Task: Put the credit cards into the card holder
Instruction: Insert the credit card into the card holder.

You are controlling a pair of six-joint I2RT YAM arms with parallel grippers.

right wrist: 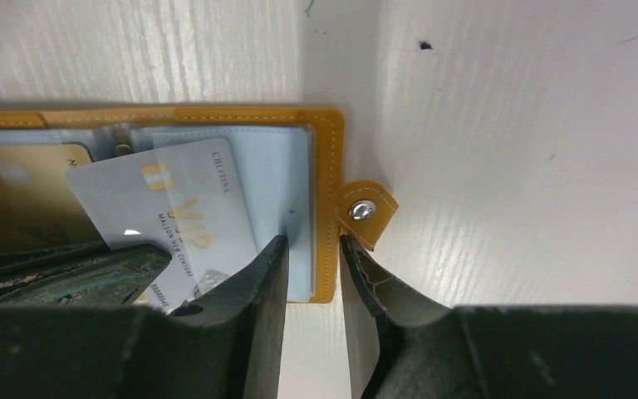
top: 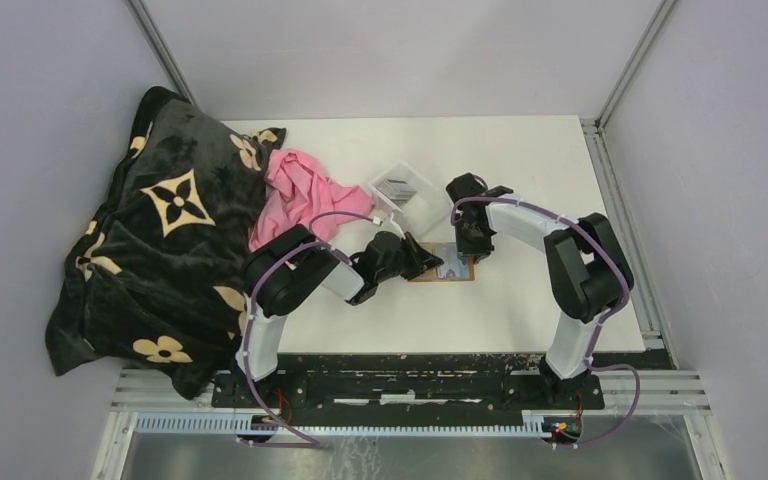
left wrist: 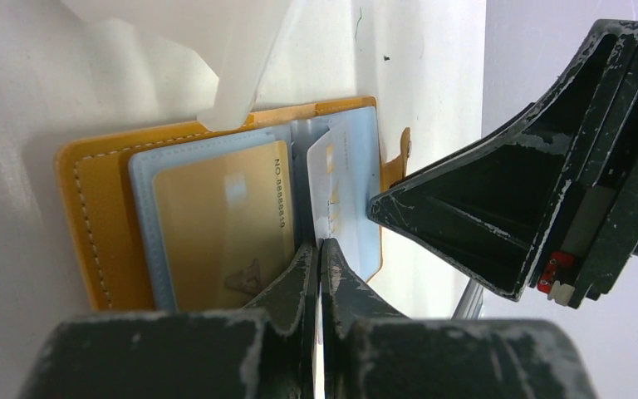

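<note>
The orange card holder (top: pixel 457 272) lies open on the white table, between both grippers. Its left panel holds a gold card (left wrist: pixel 216 220) in a clear pocket. My left gripper (left wrist: pixel 319 243) is shut on a light grey credit card (right wrist: pixel 166 208) marked VIP. That card stands tilted, its far end partly inside the right panel's clear pocket (right wrist: pixel 278 179). My right gripper (right wrist: pixel 311 243) is slightly open, and its fingertips straddle the holder's orange edge (right wrist: pixel 326 183) beside the snap tab (right wrist: pixel 364 212). More dark cards (top: pixel 396 185) lie in the clear tray.
The clear plastic tray (top: pixel 418 198) sits just behind the holder. A pink cloth (top: pixel 300 195) and a large dark flower-patterned blanket (top: pixel 150 230) fill the left side. White walls enclose the table on three sides.
</note>
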